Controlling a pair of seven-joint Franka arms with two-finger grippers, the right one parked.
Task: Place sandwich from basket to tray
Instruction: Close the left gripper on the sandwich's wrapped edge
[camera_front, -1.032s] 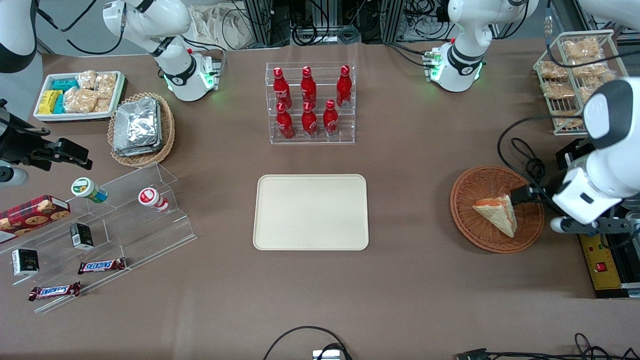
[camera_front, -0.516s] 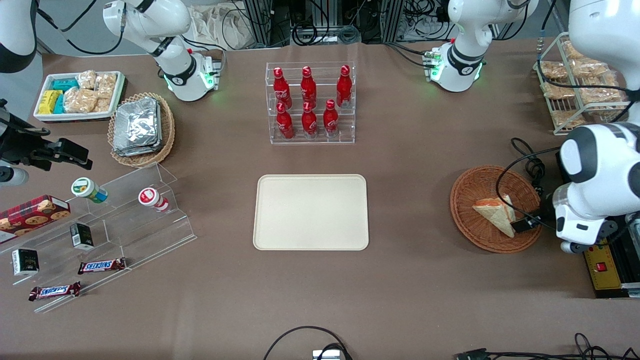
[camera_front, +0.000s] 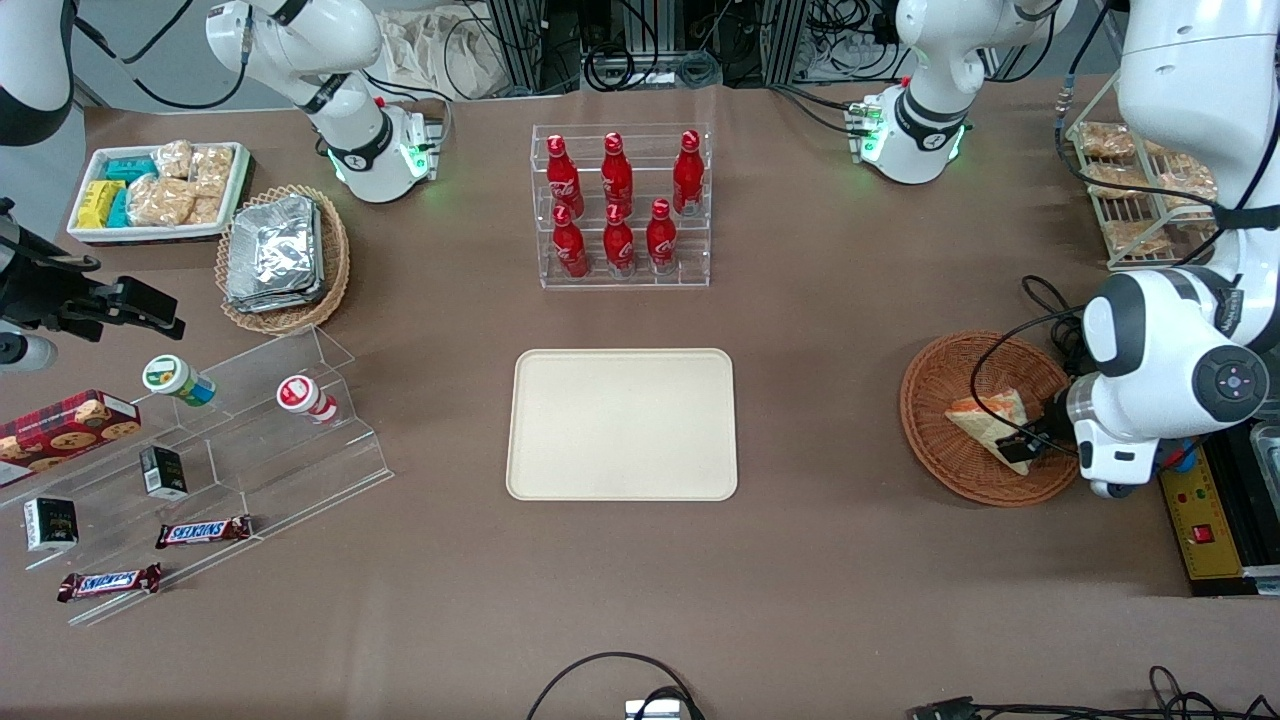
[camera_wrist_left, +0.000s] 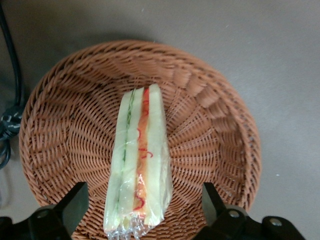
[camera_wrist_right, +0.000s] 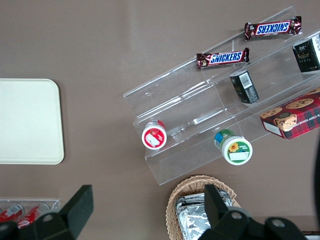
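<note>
Sandwich (camera_wrist_left: 140, 165) lies in the basket (camera_wrist_left: 215, 135), cut edge up toward the wrist camera, orange and green filling showing between pale bread, all under clear film. The gripper (camera_front: 1022, 442) hangs low over it at the basket's working-arm end, fingers (camera_wrist_left: 75, 202) spread wide, one on each side of the wedge, touching neither bread face. It looks light and soft: squeeze hard and the bread would likely crush, and the film could slip, so a gentle pinch across the two flat bread faces, well down the wedge, seems the best hold. The basket's rim slopes up all round, so the lift probably needs to clear that wicker edge before any sideways travel. The tray (camera_front: 621, 424) sits well apart toward the table's middle, bare, with only open brown table (camera_front: 820, 400) between the two.
</note>
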